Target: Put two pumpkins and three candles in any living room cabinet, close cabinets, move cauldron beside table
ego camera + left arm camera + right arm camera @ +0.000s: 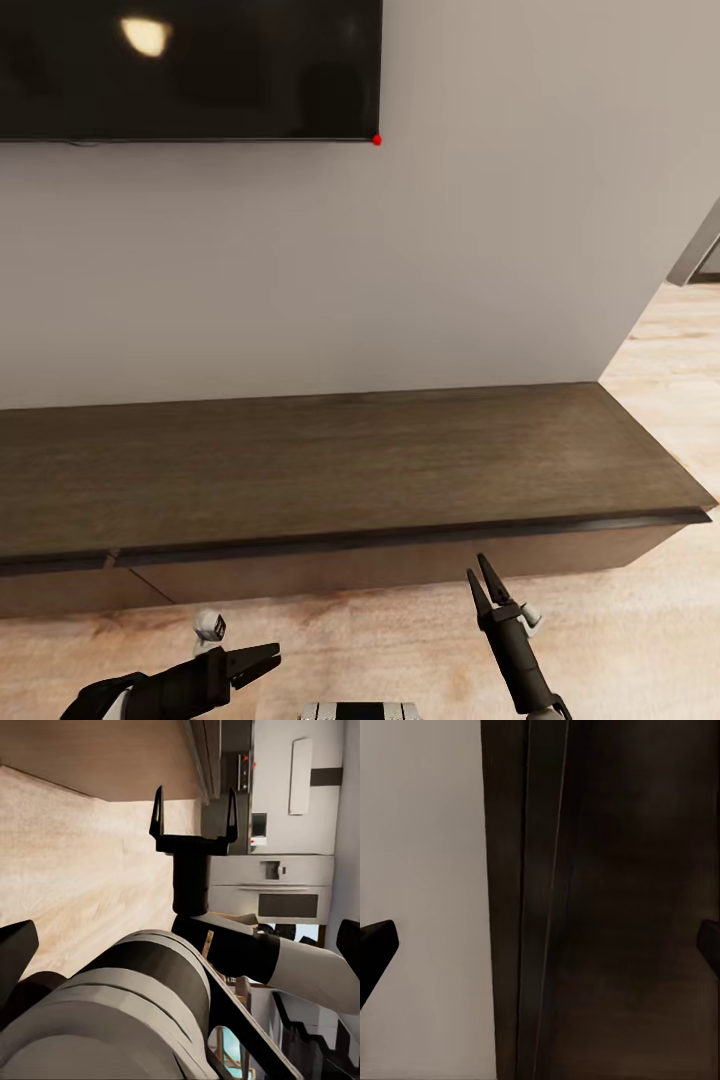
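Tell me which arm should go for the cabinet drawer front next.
Probably the right. The right gripper is open and points at the cabinet, its tips just below the drawer front's top edge. The left gripper sits lower, farther back, and points sideways toward the right arm, so it would need turning first.

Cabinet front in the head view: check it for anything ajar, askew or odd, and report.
Nothing stands out. The cabinet sits flush along the wall, its top bare and level, the drawer fronts lined up with none pulled out. The right gripper hangs open just before the front; the left gripper hangs open lower down.
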Controlling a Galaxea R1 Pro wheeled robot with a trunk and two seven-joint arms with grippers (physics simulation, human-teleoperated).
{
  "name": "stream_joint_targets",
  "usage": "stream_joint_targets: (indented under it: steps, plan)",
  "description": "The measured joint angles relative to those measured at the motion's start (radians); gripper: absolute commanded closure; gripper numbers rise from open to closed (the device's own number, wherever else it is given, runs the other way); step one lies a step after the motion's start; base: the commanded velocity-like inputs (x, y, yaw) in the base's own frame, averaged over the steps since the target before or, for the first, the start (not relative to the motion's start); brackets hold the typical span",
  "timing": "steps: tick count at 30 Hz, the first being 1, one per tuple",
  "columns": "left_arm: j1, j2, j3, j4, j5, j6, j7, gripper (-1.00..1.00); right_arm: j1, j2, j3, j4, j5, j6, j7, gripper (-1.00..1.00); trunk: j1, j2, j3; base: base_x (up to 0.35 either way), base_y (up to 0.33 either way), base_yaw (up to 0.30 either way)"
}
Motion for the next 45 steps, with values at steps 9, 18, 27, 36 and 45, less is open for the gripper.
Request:
stream_joint_targets:
  steps: [9, 18, 27, 36, 45]
  plan:
    - [0.000, 0.000, 0.000, -0.001, 0.000, 0.000, -0.001, -1.00, 0.000, 0.000, 0.001, -0.001, 0.000, 0.000, 0.025, -1.00, 0.023, -0.042, -0.019, 0.000, 0.000, 0.000]
    - [0.000, 0.001, 0.000, -0.002, 0.001, 0.000, -0.002, -1.00, 0.000, 0.000, 0.001, -0.003, 0.001, 0.000, 0.036, -1.00, 0.028, -0.051, -0.030, 0.000, 0.000, 0.000]
    - [0.000, 0.002, 0.000, 0.000, 0.004, 0.000, -0.002, -1.00, 0.000, 0.000, 0.001, -0.002, 0.001, -0.010, 0.031, -1.00, 0.028, -0.051, -0.030, 0.000, 0.000, 0.000]
    - [0.000, 0.001, 0.000, 0.001, 0.005, 0.000, -0.002, -1.00, 0.000, 0.002, 0.002, 0.010, 0.000, -0.034, 0.022, -1.00, 0.028, -0.051, -0.030, 0.000, 0.000, 0.000]
    - [0.000, 0.001, 0.000, 0.002, 0.005, 0.000, -0.002, -1.00, 0.000, 0.003, 0.003, 0.011, 0.001, -0.042, 0.021, -1.00, 0.028, -0.051, -0.030, 0.063, 0.000, 0.000]
